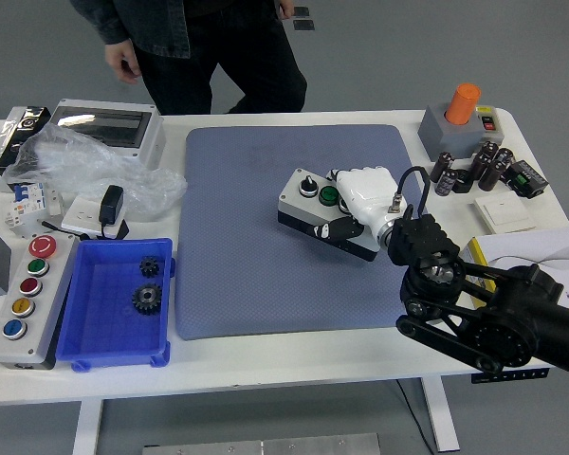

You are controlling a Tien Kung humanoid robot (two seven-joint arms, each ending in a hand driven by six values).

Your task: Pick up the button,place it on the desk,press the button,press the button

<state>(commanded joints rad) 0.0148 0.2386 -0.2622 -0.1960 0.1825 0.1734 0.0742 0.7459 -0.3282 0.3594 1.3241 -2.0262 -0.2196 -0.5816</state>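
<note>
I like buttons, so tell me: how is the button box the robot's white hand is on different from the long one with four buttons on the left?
The small button box is held slanted over the blue-grey mat in the right hand; the long button box sits untouched at the table's left edge. The small one shows a green button and a black knob; the long one has red, green, dark red, yellow and blue. Both are light grey.

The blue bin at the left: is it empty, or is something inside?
Not empty. The blue bin holds two small dark gears, one behind the other near its right wall; the rest of its floor is bare.
</note>
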